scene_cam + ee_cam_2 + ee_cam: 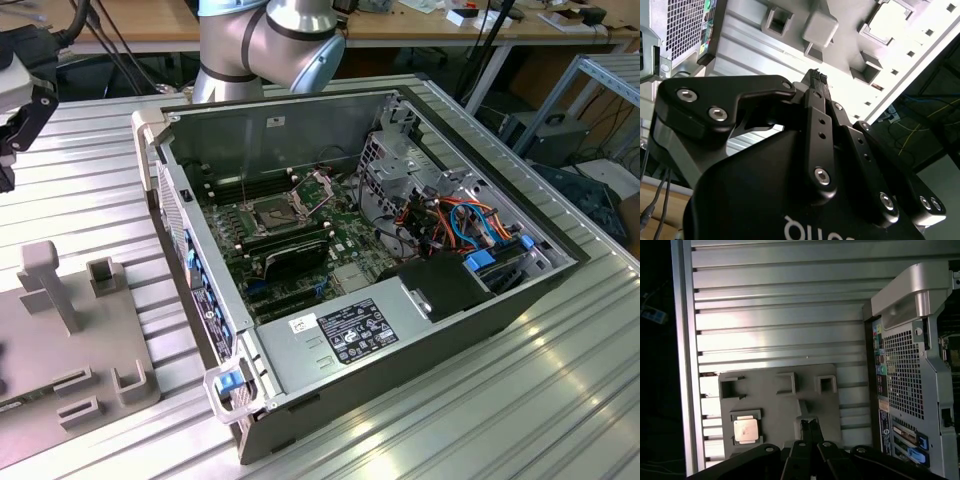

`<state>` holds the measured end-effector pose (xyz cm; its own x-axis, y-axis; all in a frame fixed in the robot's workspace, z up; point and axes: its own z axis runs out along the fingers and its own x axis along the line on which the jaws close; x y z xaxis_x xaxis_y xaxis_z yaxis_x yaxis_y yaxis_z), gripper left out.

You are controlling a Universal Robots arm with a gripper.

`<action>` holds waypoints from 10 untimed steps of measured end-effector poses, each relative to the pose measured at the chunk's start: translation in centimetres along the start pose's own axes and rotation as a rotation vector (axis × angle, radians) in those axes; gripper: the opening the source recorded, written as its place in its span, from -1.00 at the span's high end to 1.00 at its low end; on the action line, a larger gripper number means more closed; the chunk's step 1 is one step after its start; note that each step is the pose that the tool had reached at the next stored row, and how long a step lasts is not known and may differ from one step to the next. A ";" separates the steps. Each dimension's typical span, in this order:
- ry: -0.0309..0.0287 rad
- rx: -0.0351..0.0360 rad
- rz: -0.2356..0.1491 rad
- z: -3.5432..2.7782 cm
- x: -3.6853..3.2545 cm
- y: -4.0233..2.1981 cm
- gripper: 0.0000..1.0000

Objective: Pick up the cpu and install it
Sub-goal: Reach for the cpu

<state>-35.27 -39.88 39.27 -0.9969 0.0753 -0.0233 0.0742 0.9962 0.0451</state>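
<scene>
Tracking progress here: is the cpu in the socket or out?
Out: the cpu lies in a recess of the grey fixture plate.

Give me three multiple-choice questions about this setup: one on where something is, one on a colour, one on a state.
1. The cpu lies: A in a recess of the holder plate; B in the motherboard socket; C between the fingers.
2. The plastic clip at the computer case's near corner is: A blue; B green; C yellow.
3. The gripper is: A wide open; B shut on the cpu; C shut on nothing.
Answers: 1 A, it sits in the plate's square recess in the first wrist view. 2 A, it shows blue in the exterior view. 3 C, the fingertips meet with nothing between them in both wrist views.
</scene>
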 end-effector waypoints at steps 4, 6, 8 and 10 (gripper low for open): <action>0.0000 0.0000 0.000 -0.01 0.75 -0.06 0.79; -0.0001 -0.0001 0.000 -0.01 1.22 -0.09 0.79; 0.0000 -0.0001 0.000 -0.02 1.57 -0.12 0.79; 0.0000 0.0000 0.000 -0.03 1.91 -0.15 0.79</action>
<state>-37.19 -39.88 39.25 -0.9969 0.0753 -0.0233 0.0742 0.9962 0.0451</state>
